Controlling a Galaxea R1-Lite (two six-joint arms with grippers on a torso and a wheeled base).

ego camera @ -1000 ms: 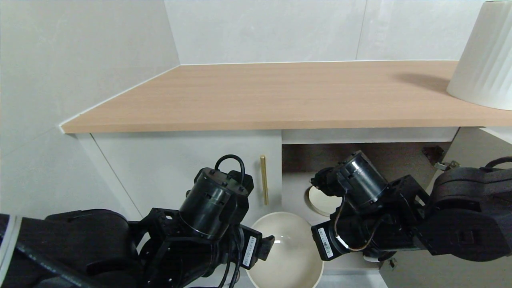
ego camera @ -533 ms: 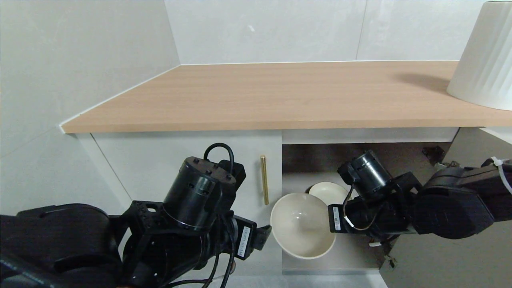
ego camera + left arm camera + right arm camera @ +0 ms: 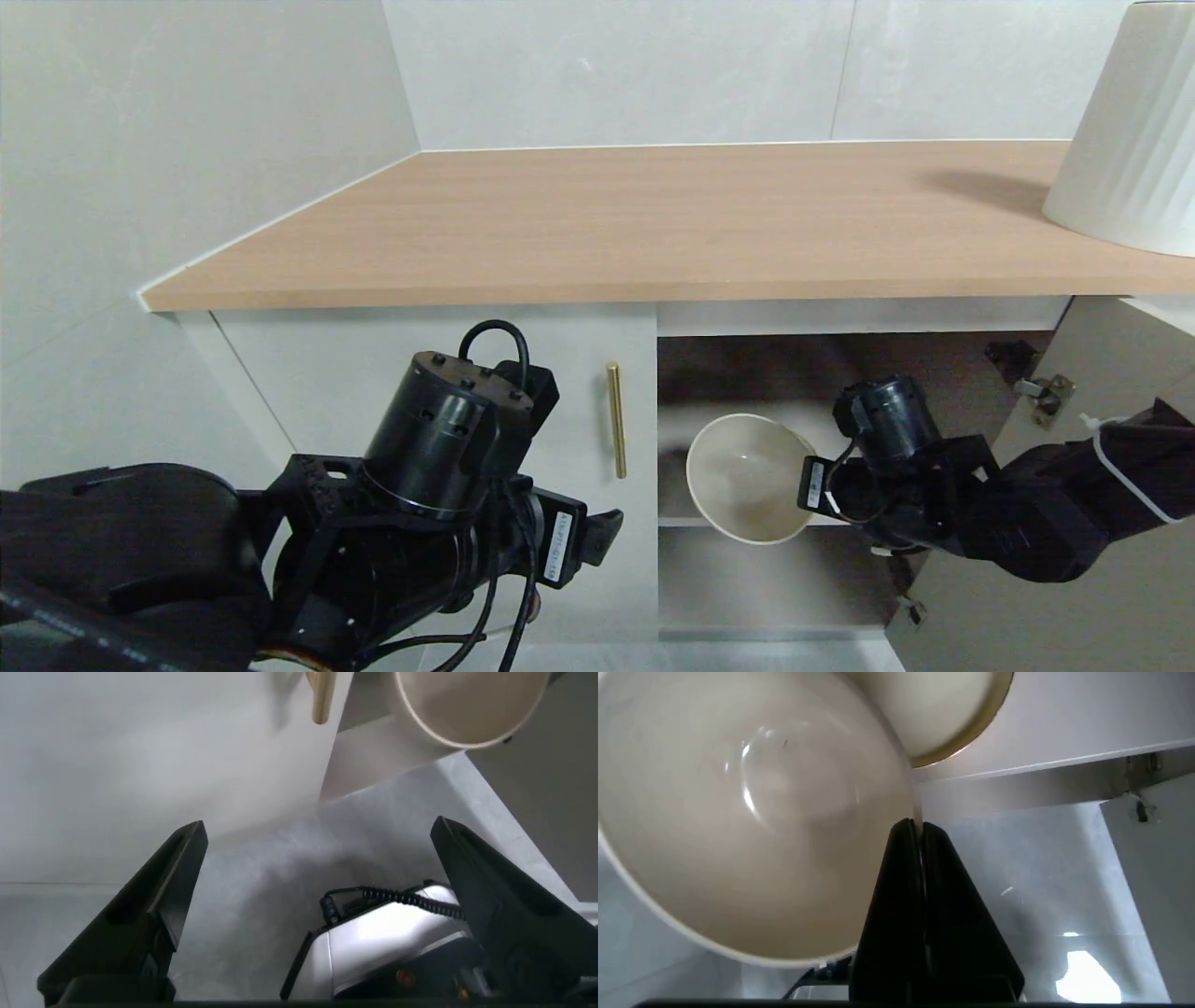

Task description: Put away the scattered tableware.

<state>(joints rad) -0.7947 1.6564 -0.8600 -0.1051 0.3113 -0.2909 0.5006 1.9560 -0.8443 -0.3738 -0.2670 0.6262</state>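
A cream bowl [image 3: 744, 478] hangs tilted in the open cabinet mouth, at the level of the inner shelf [image 3: 680, 521]. My right gripper [image 3: 808, 485] is shut on the bowl's right rim. In the right wrist view the fingers [image 3: 913, 863] clamp the bowl [image 3: 757, 812] at its edge. A second cream dish [image 3: 945, 711] lies on the shelf just behind it. My left gripper [image 3: 599, 534] stays low in front of the closed left door, open and holding nothing. Its wide-apart fingers [image 3: 177, 882] show in the left wrist view, with the bowl [image 3: 467, 707] farther off.
The closed left door [image 3: 420, 392] has a brass handle [image 3: 615, 420]. The right door [image 3: 1111, 364] stands swung open on its hinge [image 3: 1041, 385]. Above is a wooden countertop [image 3: 653, 224] with a white ribbed shade [image 3: 1130, 140] at the far right.
My right arm has carried the bowl from in front of the cabinet down and right into the opening, now covering the dish on the shelf. My left arm barely moved.
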